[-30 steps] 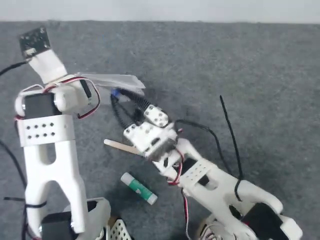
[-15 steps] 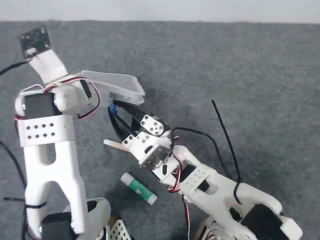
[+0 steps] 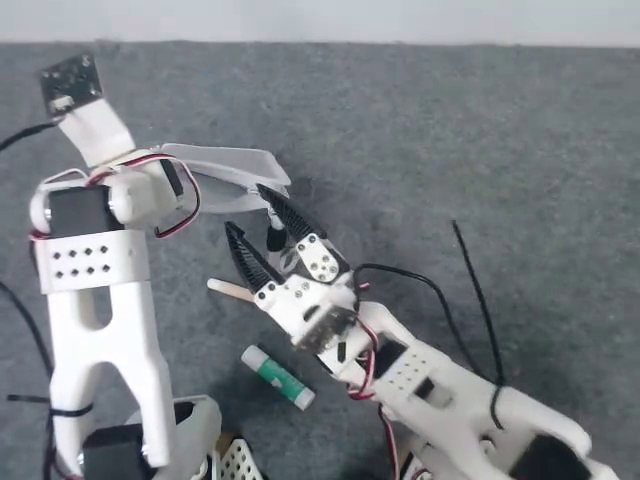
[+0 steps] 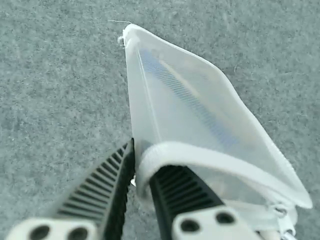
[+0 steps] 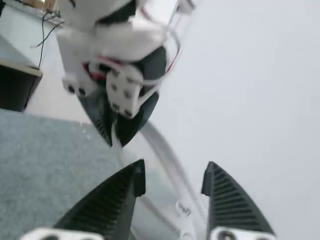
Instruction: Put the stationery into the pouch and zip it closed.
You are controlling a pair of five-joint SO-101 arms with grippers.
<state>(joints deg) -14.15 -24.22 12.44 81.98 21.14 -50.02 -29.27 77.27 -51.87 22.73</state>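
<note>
Holding the pouch: the left gripper (image 4: 139,170) is pinched on the white rim of the translucent pouch (image 4: 190,110), which hangs off the table (image 3: 480,130) with its mouth turned toward the other arm.
Pouch contents: a blue item (image 4: 170,80) shows through the wall; what it is cannot be told.
Free pincer: the right gripper (image 3: 246,210) is spread wide and carries nothing, its tips just under the pouch mouth; the right wrist view looks up between them at the left gripper (image 5: 117,130).
Loose stationery: a wooden stick (image 3: 232,290) and a glue stick (image 3: 277,377) lie on the table, both on the arm-base side of the right jaws, away from the pouch.
Deciding relation: the wooden stick is the nearer, just behind the jaws, one end hidden under the right wrist; its long axis runs across the high view. The glue stick lies farther back, between the two arms, slanted.
Nearer arm: the right, and it is the only free one.
Likely demand: pulling back and down, turning the jaws across the chosen stick's length.
</note>
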